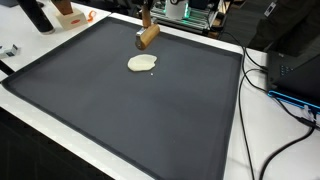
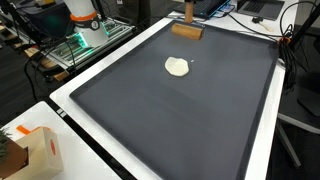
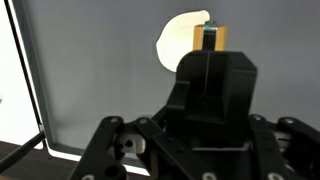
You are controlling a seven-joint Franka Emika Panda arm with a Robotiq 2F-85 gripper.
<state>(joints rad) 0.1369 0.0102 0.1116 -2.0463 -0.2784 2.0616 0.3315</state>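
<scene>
In an exterior view, the hand [image 1: 146,26] pinched a wooden roller [image 1: 148,37] over the tabletop's [image 1: 120,110] far edge, with the long axis tilted. In an exterior view, that axis ran level near a pale disc [image 2: 177,67]. In the wrist view, the roller partly covered the disc.

The gripper [image 3: 208,52] is black all over, with a dull sheen in the wrist view. Its fingers [image 3: 212,85] read as one blocky mass with rounded shoulders, split by a thin vertical seam. Beneath them, angular linkage bars [image 3: 105,140] spread to either side, joined by round pivot pins [image 3: 124,150]. One pin looks like pale metal, though the blur leaves that uncertain.
</scene>
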